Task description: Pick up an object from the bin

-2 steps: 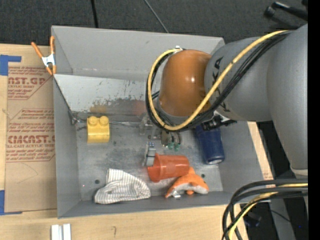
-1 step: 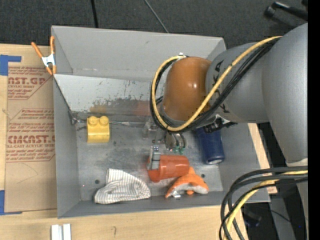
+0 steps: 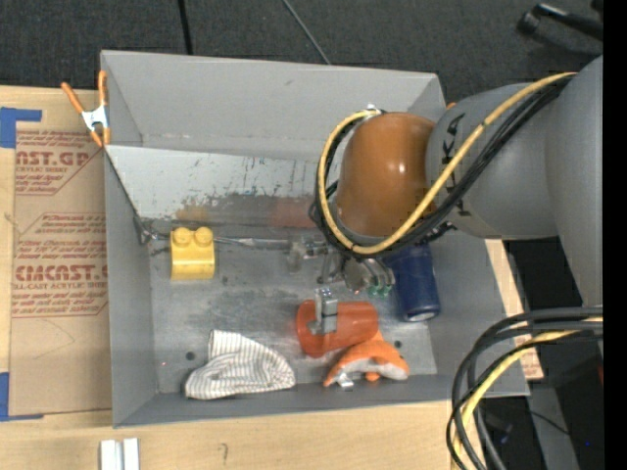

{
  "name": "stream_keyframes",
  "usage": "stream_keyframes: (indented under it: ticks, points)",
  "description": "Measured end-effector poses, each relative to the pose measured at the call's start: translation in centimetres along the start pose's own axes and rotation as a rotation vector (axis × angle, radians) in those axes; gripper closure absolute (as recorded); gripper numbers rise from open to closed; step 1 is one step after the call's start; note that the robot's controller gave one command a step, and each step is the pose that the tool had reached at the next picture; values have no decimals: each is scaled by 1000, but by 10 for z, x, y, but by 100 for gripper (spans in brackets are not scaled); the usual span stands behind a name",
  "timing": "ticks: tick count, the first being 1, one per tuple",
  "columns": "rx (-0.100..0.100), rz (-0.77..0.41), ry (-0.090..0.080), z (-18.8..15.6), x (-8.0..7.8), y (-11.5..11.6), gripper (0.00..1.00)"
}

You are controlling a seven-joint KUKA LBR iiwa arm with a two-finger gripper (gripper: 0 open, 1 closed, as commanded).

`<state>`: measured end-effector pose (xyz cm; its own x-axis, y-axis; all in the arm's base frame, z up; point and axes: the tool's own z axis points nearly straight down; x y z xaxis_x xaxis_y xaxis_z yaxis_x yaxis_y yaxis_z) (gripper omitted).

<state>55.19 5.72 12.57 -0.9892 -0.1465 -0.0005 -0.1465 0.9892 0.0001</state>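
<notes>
Orange wrist cover (image 3: pixel 382 179) hides end effector (image 3: pixel 326 309) top, over red obj (image 3: pixel 355 323); grip unclear.

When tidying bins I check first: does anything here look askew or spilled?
Nothing looks spilled or damaged. Only a white striped cloth lies crumpled in the lower left of the bin, and a blue cylinder lies by the right wall.

chunky grey KUKA arm (image 3: pixel 534 164), glossy orange-brown dome cover (image 3: pixel 384 169) on the wrist, yellow and black cables (image 3: pixel 328 176) looped around it, little silvery gripper (image 3: pixel 328 306) underneath
</notes>
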Motion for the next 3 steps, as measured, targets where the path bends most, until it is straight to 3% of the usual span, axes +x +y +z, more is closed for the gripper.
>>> stream_keyframes:
  ticks: [1, 2, 3]
  points:
    - [-1, 326, 0, 33, 47, -13, 100]
    - [-1, 326, -1, 33, 47, -13, 100]
    - [-1, 282, -9, -165, 53, -14, 100]
